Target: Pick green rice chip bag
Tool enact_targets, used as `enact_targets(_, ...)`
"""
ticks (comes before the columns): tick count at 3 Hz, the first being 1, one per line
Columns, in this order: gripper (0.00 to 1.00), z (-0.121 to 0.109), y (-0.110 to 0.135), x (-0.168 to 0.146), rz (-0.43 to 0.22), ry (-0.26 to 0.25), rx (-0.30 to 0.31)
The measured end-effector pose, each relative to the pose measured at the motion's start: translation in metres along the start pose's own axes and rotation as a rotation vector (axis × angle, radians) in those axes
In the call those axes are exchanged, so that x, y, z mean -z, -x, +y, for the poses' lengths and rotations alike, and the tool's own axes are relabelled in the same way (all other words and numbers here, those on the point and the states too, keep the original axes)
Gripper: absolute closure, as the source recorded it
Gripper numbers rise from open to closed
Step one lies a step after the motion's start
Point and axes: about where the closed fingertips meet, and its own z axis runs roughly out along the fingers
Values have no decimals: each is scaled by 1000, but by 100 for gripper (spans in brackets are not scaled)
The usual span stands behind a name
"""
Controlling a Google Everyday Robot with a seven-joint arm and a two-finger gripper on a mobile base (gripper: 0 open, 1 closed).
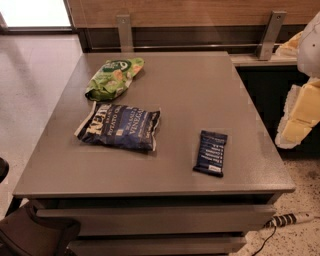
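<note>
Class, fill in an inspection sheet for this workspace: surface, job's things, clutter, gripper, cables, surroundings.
Surface: grey rectangular table, flat.
Job's things: small crinkly light-green rice chip bag, far left, lying flat, untouched.
Clutter: large dark blue potato chip bag close by, nearer the camera; small dark blue bar packet, near right.
Gripper: pale gripper at the right edge, beside the table, far from the green bag.
Cables: white power strip with cable on the floor, lower right.
Surroundings: wooden wall panel behind; dark chair, lower left.

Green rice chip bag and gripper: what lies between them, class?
Only bare table separates the green rice chip bag from the gripper, beyond the table's right edge; camera view.
</note>
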Motion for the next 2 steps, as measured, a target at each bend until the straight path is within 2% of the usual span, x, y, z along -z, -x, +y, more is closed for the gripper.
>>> enact_targets(1,0,0,0,0,0,0,0)
enact_targets(2,0,-16,9,-3,-56,-47,39)
